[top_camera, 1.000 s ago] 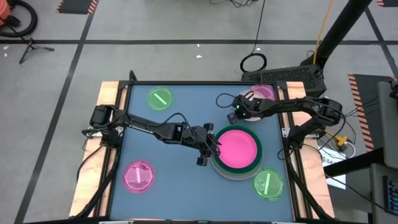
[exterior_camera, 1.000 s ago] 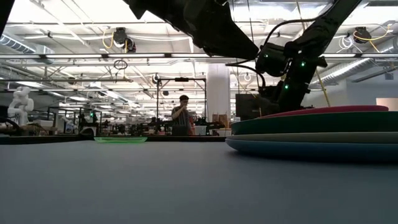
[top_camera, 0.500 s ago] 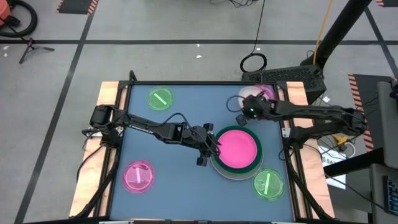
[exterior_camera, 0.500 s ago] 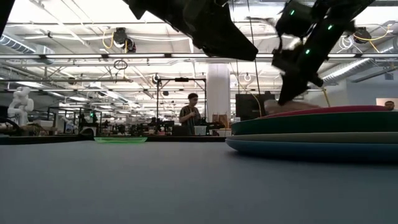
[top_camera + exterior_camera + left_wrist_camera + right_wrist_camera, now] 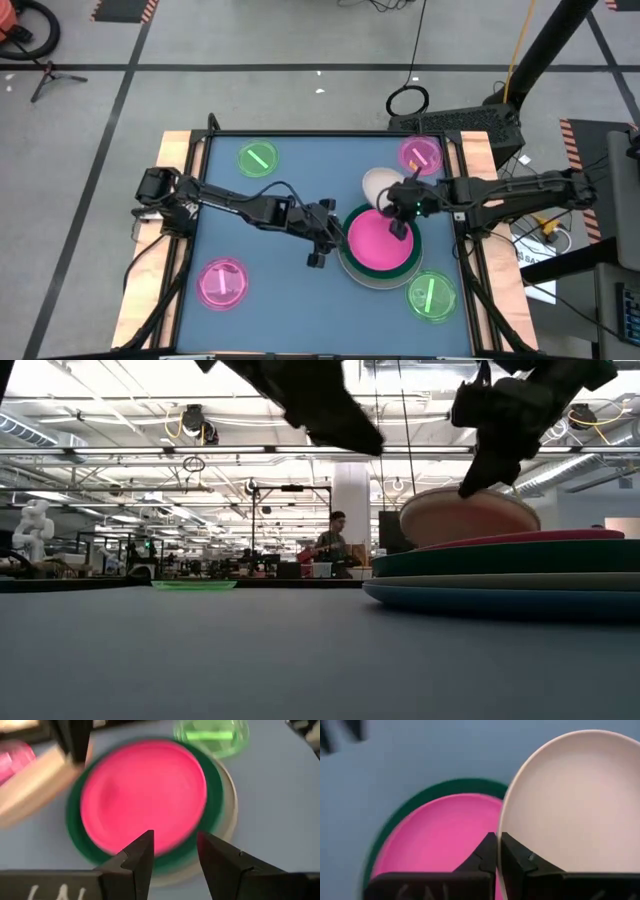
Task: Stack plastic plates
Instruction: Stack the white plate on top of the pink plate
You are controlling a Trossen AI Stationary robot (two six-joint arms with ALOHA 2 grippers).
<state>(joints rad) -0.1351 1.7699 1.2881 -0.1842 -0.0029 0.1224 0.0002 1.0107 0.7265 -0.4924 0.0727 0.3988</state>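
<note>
The stack (image 5: 380, 243) stands right of the table's middle: a pink plate (image 5: 145, 795) on a green one, on a cream-grey one, on a blue one (image 5: 500, 600). My right gripper (image 5: 398, 214) hovers over the stack's far side, shut on a cream plate (image 5: 380, 185) that shows tilted in the low view (image 5: 470, 517). My left gripper (image 5: 323, 243) is open at the stack's left rim, and its fingers (image 5: 140, 855) touch nothing. Small translucent plates lie flat: green (image 5: 258, 158) and pink (image 5: 420, 155) far, pink (image 5: 222, 282) and green (image 5: 432, 297) near. My right gripper pinches the cream plate's rim (image 5: 501, 837) between its two fingers, coming down at it from above. The plate is lifted and steeply tilted, its hollow face toward the wrist camera. Its lower edge is hidden behind the stack in the low view.
The blue table top (image 5: 270, 215) has bare room between the left arm and the small plates. A wooden frame (image 5: 172, 150) borders the table. Cables and a stand lie on the floor beyond the far edge. A person (image 5: 335, 545) stands far back in the room.
My right gripper has moved from the far right corner toward the near edge, up and over the stack's far side. It has carried the cream plate off the table and tipped it up. My left gripper has drawn back slightly to the left of the stack.
</note>
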